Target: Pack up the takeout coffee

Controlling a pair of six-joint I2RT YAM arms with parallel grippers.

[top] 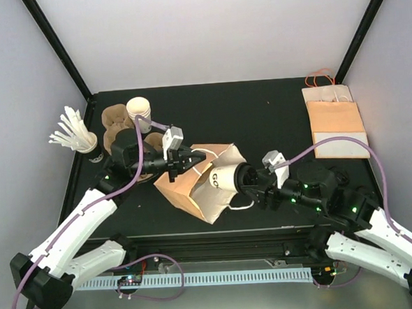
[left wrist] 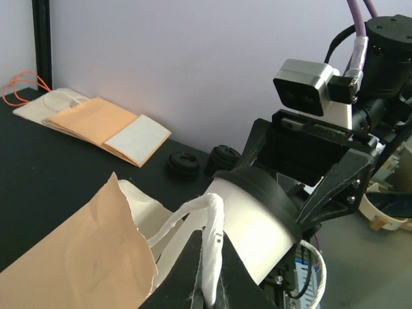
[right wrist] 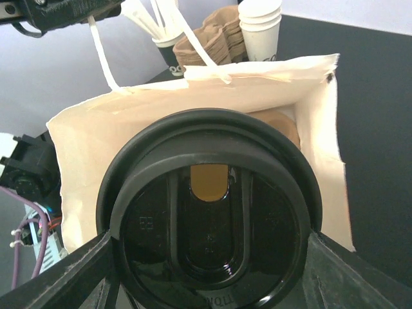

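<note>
Right, my right gripper (top: 244, 181) is clenched on the takeout coffee (top: 223, 178). Its fingers (right wrist: 61, 280) press either side of the black lid (right wrist: 209, 225), which faces straight back at the right wrist camera. The cup lies on its side, off the table (top: 259, 113), with its white base pointing into the open mouth of the brown paper bag (top: 184, 191). I cannot tell how far the base has gone past the bag's edge. On the other side, my left gripper (top: 191, 157) is pinched shut on the bag's white handle (left wrist: 210, 225), holding that side of the mouth up. The bag hangs above the table between the two arms, its opening turned toward the cup.
</note>
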